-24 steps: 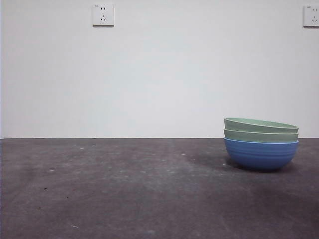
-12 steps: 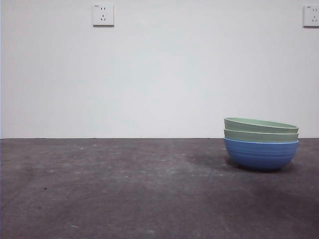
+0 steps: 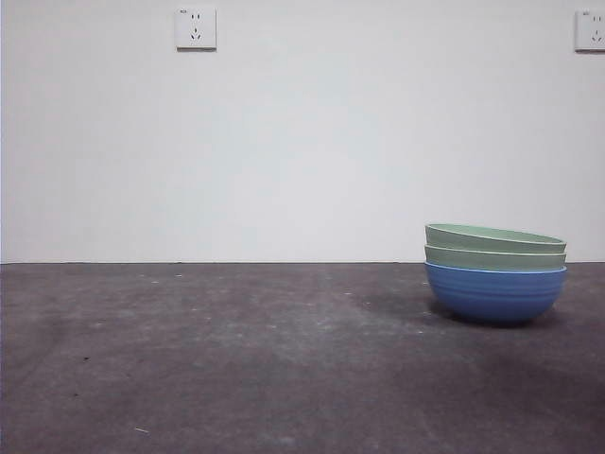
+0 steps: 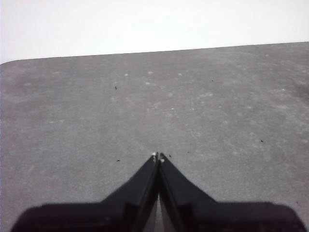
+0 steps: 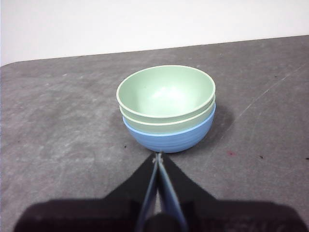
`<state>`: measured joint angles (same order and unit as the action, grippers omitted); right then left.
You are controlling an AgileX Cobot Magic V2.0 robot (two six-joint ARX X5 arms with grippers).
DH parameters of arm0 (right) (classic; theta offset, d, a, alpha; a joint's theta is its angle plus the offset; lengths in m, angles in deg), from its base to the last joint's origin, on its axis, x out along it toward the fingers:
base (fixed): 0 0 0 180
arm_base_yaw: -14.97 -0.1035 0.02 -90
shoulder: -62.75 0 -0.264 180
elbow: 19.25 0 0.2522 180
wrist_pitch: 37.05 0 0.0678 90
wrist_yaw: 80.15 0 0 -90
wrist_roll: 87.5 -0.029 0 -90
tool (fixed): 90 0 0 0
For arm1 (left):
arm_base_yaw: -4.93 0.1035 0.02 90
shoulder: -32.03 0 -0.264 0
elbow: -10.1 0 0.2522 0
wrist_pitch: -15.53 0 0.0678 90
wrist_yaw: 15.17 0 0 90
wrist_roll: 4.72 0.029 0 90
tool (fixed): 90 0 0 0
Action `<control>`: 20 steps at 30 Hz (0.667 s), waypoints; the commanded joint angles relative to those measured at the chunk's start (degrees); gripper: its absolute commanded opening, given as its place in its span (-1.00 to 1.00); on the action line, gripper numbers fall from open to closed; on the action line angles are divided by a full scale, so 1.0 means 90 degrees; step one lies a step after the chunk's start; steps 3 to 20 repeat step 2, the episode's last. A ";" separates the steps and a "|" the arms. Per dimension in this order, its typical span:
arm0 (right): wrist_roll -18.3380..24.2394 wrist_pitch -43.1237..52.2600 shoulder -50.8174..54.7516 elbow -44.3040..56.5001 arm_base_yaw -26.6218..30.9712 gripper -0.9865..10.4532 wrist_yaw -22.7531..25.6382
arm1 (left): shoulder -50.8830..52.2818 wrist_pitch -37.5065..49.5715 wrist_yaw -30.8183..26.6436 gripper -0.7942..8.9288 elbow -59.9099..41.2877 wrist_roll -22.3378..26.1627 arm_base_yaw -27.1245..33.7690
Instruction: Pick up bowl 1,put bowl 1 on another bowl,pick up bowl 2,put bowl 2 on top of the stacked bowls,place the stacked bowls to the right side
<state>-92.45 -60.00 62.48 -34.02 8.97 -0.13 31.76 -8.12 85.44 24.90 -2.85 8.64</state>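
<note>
The stacked bowls [image 3: 495, 272] stand on the right of the dark table: a ribbed blue bowl [image 3: 494, 294] at the bottom with two pale green bowls [image 3: 494, 245] nested in it. The right wrist view shows the same stack [image 5: 167, 107] from above, with the upper green bowl [image 5: 165, 92] empty. My right gripper [image 5: 158, 156] is shut, holds nothing, and sits just short of the blue bowl [image 5: 169, 136]. My left gripper [image 4: 158, 155] is shut over bare table, away from the bowls. Neither arm shows in the front view.
The dark grey tabletop [image 3: 236, 359] runs back to a white wall with two sockets [image 3: 196, 28]. The table's far edge [image 4: 145, 51] shows in the left wrist view.
</note>
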 commanded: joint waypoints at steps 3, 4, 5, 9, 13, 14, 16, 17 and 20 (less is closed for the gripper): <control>-0.0063 -0.0034 0.0022 0.0078 0.0005 -0.82 -0.0012 | 0.0019 0.0002 -0.0007 -0.84 -0.0092 -0.0044 0.0017; -0.0063 -0.0034 0.0022 0.0078 0.0005 -0.82 -0.0012 | 0.0019 0.0002 -0.0007 -0.84 -0.0092 -0.0044 0.0017; -0.0063 -0.0034 0.0022 0.0078 0.0005 -0.82 -0.0012 | 0.0019 0.0002 -0.0007 -0.84 -0.0092 -0.0044 0.0017; -0.0063 -0.0034 0.0022 0.0078 0.0005 -0.82 -0.0012 | 0.0019 0.0002 -0.0007 -0.84 -0.0092 -0.0044 0.0017; -0.0063 -0.0034 0.0022 0.0078 0.0005 -0.82 -0.0012 | 0.0019 0.0002 -0.0007 -0.84 -0.0092 -0.0044 0.0017; -0.0063 -0.0034 0.0022 0.0078 0.0005 -0.82 -0.0012 | 0.0019 0.0002 -0.0007 -0.84 -0.0092 -0.0044 0.0017; -0.0063 -0.0034 0.0022 0.0078 0.0005 -0.82 -0.0012 | 0.0019 0.0002 -0.0007 -0.84 -0.0092 -0.0044 0.0017; -0.0063 -0.0034 0.0022 0.0078 0.0005 -0.82 -0.0012 | 0.0019 0.0002 -0.0007 -0.84 -0.0092 -0.0044 0.0017; -0.0063 -0.0034 0.0022 0.0078 0.0005 -0.82 -0.0012 | 0.0019 0.0002 -0.0007 -0.84 -0.0092 -0.0044 0.0017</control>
